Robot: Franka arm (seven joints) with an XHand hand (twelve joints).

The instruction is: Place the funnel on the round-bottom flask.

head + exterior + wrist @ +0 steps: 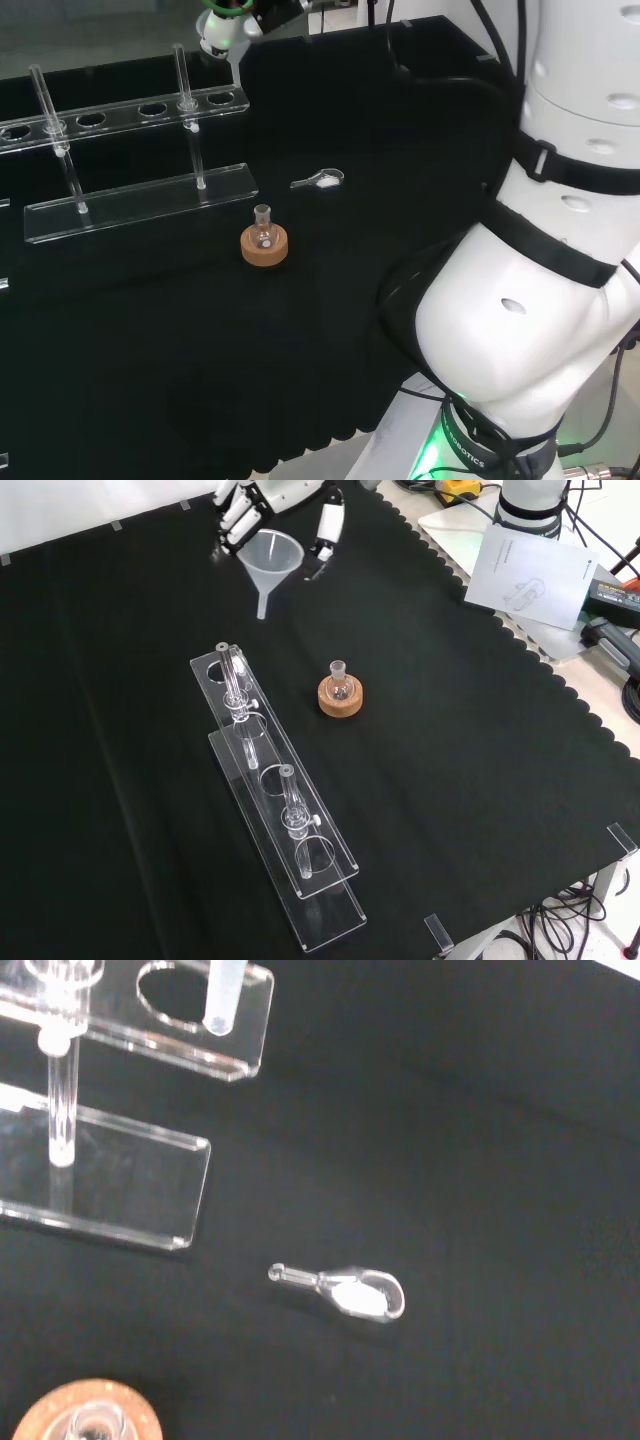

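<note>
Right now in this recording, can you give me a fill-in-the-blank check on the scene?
1. The hand holds the ____ above the cloth.
2. The round-bottom flask sits on a ____ ring stand.
3. The clear rack holds ____ test tubes.
4. The funnel's stem points ____.

Missing words: funnel; cork; two; down

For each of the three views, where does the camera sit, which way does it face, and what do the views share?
Head view: behind and above the arm's base, looking over the white arm links at the bench; the flask sits on its cork ring.
Front view: opposite the arm, looking down on the cloth; the hand enters from the top, holding the funnel.
Wrist view: at the wrist, looking down at a small glass scoop.
Shared: the test-tube rack, the flask and its cork ring appear in all three.
</note>
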